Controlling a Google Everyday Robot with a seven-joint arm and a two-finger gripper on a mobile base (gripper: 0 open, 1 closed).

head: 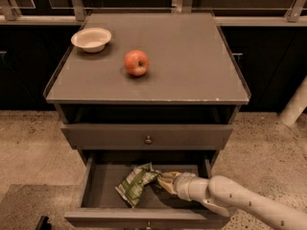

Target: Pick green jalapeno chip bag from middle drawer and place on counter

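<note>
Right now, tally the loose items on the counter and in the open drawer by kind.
bowl: 1, on the counter
apple: 1, on the counter
chip bag: 1, in the open drawer
Total: 3
The gripper is inside the drawer, at the chip bag's right end.

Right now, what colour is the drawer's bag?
Bag green with white, camera view; gripper in drawer beside it.
</note>
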